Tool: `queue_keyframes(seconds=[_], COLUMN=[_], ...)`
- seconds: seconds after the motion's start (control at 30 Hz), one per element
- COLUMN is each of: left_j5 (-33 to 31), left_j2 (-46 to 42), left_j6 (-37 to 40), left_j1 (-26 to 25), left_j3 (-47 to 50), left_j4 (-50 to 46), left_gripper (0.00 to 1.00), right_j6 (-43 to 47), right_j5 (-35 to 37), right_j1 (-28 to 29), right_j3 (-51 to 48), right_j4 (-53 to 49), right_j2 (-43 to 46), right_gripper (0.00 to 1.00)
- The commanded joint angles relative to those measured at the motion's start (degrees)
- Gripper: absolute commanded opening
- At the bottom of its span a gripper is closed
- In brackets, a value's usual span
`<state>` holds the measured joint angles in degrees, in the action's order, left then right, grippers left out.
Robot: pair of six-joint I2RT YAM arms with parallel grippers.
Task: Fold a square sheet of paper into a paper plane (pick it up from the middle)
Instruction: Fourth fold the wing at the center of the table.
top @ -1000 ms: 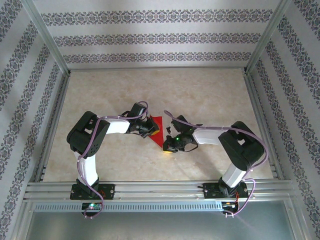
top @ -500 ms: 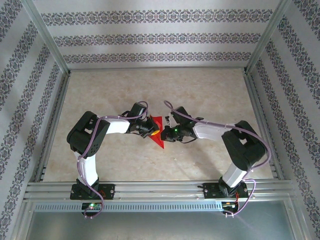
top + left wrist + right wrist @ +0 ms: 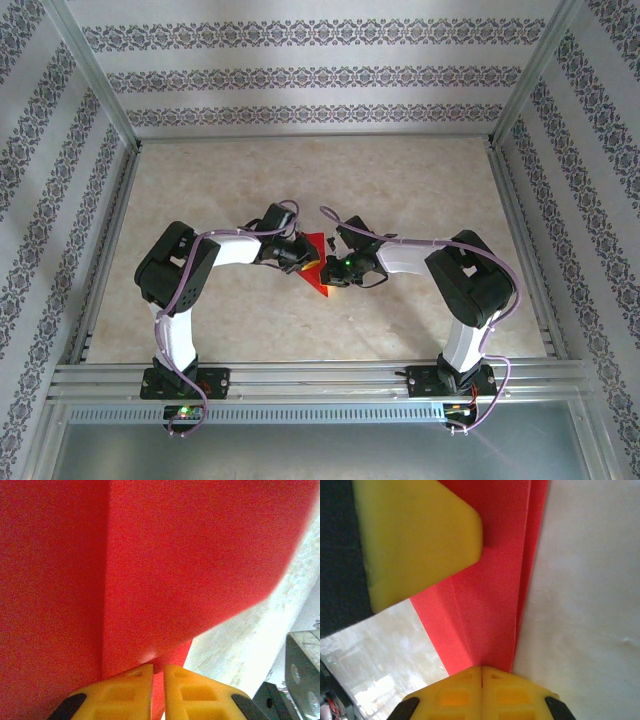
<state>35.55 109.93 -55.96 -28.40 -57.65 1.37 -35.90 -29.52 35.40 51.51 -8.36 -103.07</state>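
At the middle of the surface [image 3: 400, 190], between the two arms, the square sheet of paper [image 3: 316, 268] is found partly folded into a narrow red wedge, its tip towards the near edge. It is judged very light, thin and limp. It is easily creased or torn, and likely to slide on the smooth surface unless pinned. Hold is best taken at the layered folds near the middle, where it is stiffest, not at a loose corner.

The paper [image 3: 190, 555] is plain bright red and matt. One straight crease is seen in the left wrist view, and stacked edges [image 3: 490, 605] in the right wrist view.

The left gripper [image 3: 158, 670] is barely parted, with red paper showing in the slit. Whether it is pinched cannot be told. The right gripper [image 3: 481, 672] is closed tight where the folded edge ends, but a grip on the layers cannot be confirmed. One finger [image 3: 415, 545] of the left gripper lies against the sheet.
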Motion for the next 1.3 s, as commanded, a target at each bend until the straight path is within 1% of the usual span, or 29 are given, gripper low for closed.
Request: queue_keyframes(seconds=[0.0,0.1,0.3,0.73,0.97,1.13,1.2,1.27], left_j5=[-3.1,-3.6,-3.8,-6.5,-11.2,-12.1,-10.4,-6.9], left_j2=[1.3,1.4,4.1,9.1,10.5,8.9,6.3,2.0], left_j6=[8.1,11.0,13.8,22.5,23.6,24.9,24.8,22.5], left_j1=[0.4,1.5,4.7,11.8,16.1,17.5,17.3,16.8], left_j3=[-2.8,-4.2,-7.1,-14.0,-19.8,-24.3,-23.9,-21.0], left_j4=[-6.4,-7.2,-9.0,-16.2,-22.4,-24.8,-24.3,-22.4], left_gripper=[0.16,0.16,0.16,0.16,0.16,0.16,0.16,0.16], right_j6=[4.2,5.4,5.4,5.5,5.2,5.0,4.9,4.7], right_j5=[8.4,10.0,9.8,10.8,11.1,10.1,9.9,9.7], right_j1=[0.2,0.2,0.3,0.4,0.4,0.5,0.5,0.5], right_j3=[-0.5,-0.7,-1.3,-2.0,-2.3,-2.2,-2.1,-2.1], right_j4=[-11.5,-13.4,-13.6,-15.0,-15.1,-14.7,-14.6,-14.5], right_j2=[-2.7,-2.5,-2.6,-3.4,-2.9,-3.2,-3.2,-3.2], right_gripper=[0.04,0.04,0.04,0.04,0.04,0.04,0.04,0.04])
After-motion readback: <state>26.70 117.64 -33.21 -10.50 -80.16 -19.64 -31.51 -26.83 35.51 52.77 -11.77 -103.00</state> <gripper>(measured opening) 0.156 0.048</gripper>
